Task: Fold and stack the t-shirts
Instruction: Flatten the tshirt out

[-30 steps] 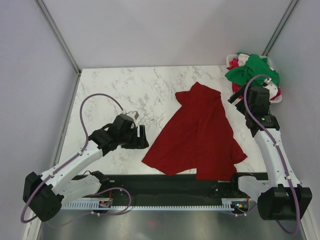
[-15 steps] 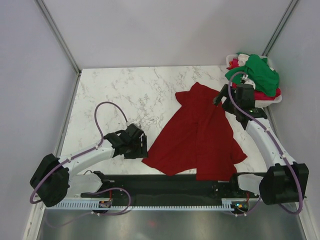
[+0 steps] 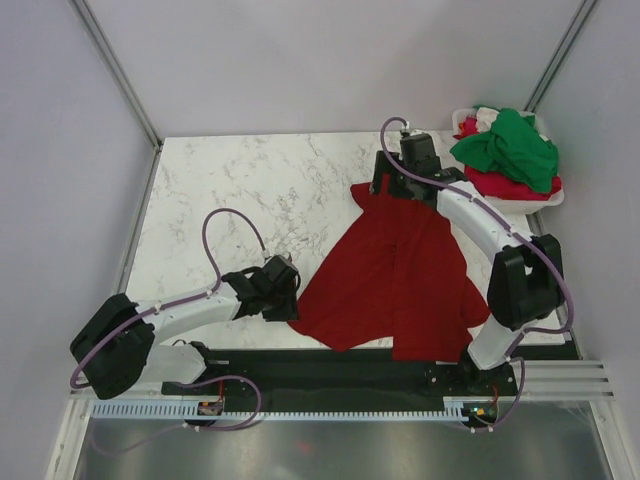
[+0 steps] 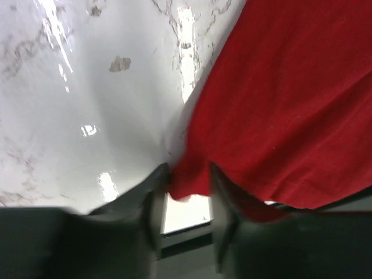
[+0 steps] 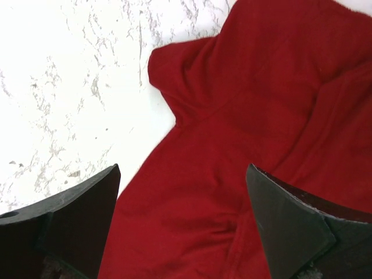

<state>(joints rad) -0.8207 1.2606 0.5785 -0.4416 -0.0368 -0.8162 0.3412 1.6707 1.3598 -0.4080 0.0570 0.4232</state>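
Note:
A dark red t-shirt (image 3: 400, 270) lies crumpled on the marble table, right of centre. My left gripper (image 3: 287, 302) is low at its near-left corner. In the left wrist view the jaws stand narrowly apart with that corner (image 4: 189, 185) between the fingertips (image 4: 158, 192), and the gripper (image 4: 189, 195) is not clamped. My right gripper (image 3: 385, 185) hovers over the shirt's far end. In the right wrist view it is wide open and empty (image 5: 183, 221) above the red cloth (image 5: 244, 116). A bright green t-shirt (image 3: 510, 145) and a lighter red one (image 3: 515, 185) are piled at the back right.
A white plastic basket (image 3: 555, 197) at the back right corner holds the green and lighter red shirts. Bare marble (image 3: 240, 190) lies to the shirt's left. Grey walls bound the table. A black rail (image 3: 330, 365) runs along the near edge.
My right arm has swung left from the basket to the far end of the dark red shirt. My left gripper has moved right and nearer, onto the shirt's near-left corner.

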